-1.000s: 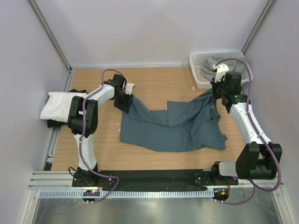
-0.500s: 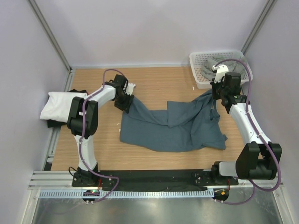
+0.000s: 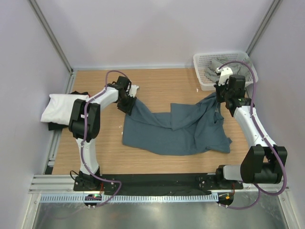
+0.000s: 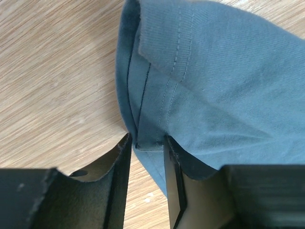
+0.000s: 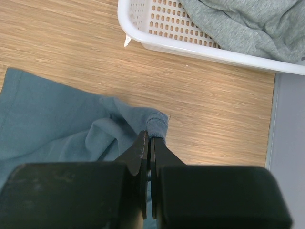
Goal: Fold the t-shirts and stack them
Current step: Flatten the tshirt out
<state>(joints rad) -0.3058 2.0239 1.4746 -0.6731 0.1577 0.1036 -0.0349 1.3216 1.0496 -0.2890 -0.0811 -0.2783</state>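
The slate-blue t-shirt [image 3: 176, 131] lies spread and rumpled across the middle of the table. My left gripper [image 3: 128, 102] is closing on its far-left corner, and the hem corner [image 4: 150, 138] sits between the fingertips with a narrow gap. My right gripper [image 3: 220, 97] is shut on the far-right corner, a bunched edge [image 5: 157, 125] at the fingertips. The white t-shirt [image 3: 62, 107] lies folded at the left edge on top of the black t-shirt [image 3: 56, 126]. The grey-green t-shirt [image 3: 217, 64] lies crumpled in the basket.
The white mesh basket [image 3: 198, 59] stands at the far right corner, close behind my right gripper, and its rim shows in the right wrist view [image 5: 143, 36]. Walls close in the table on the left, far and right sides.
My left gripper has closed slightly on the shirt corner. The right gripper and the rest of the shirt have hardly moved.
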